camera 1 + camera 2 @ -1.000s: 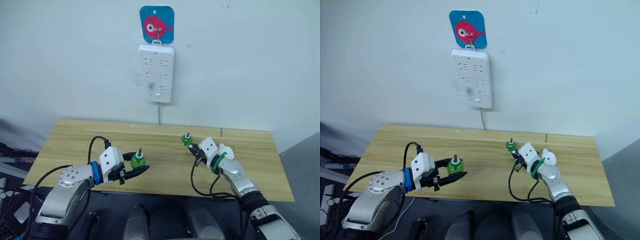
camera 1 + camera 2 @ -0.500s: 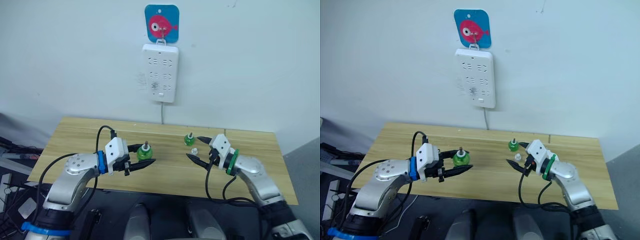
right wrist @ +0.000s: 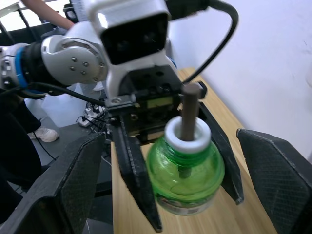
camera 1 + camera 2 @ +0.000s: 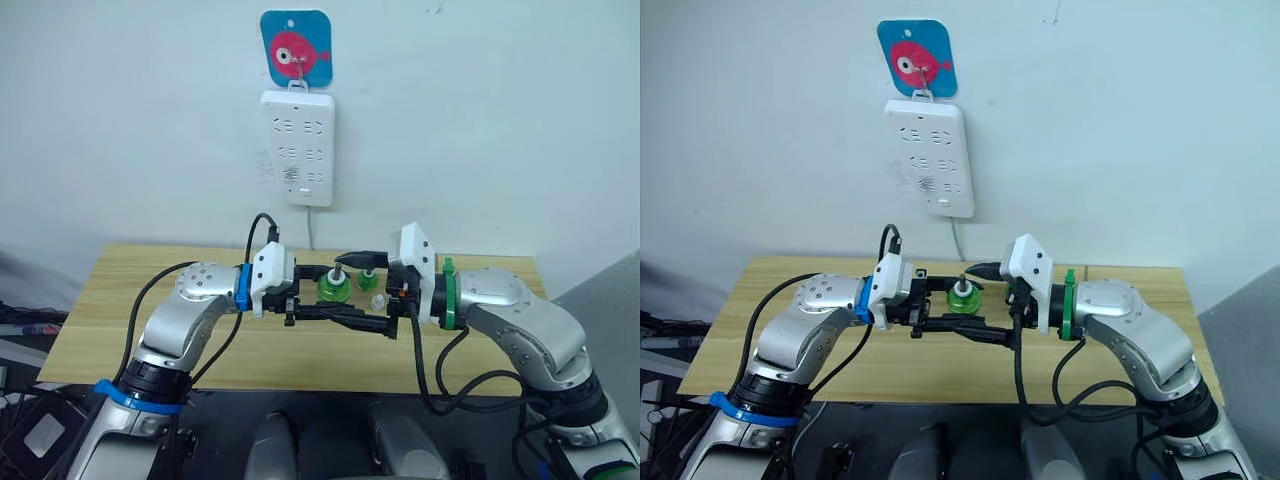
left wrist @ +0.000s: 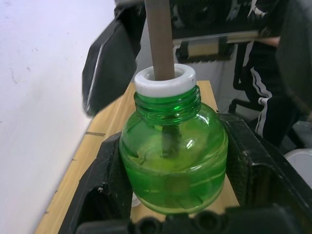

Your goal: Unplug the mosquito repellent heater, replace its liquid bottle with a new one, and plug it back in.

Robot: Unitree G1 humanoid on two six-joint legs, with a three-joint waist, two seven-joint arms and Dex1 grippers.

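Green bottle (image 5: pixel 173 161) base hidden behind left gripper (image 4: pixel 322 294) fingers; small white piece (image 4: pixel 377 302) on table (image 4: pixel 150 290) too small to identify

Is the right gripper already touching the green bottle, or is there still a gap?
Apart. In the right wrist view, the right gripper is open, with clear space between each finger and the green bottle.

You have the wooden desk (image 4: pixel 150 300) in front of you, its far edge against the wall. At 12 o'clock the flat white multi-socket power strip (image 4: pixel 296 148) hangs on that wall, just under the square fish-picture hook plate (image 4: pixel 296 48). Above mid-desk, the left pincer (image 4: pixel 335 296) comes in from 9 o'clock and the right pincer (image 4: pixel 362 292) from 3 o'clock. Between them sits the green glass liquid bottle (image 4: pixel 333 287), held in the left pincer. A small white cap (image 4: pixel 378 302) lies on the desk just right of it.
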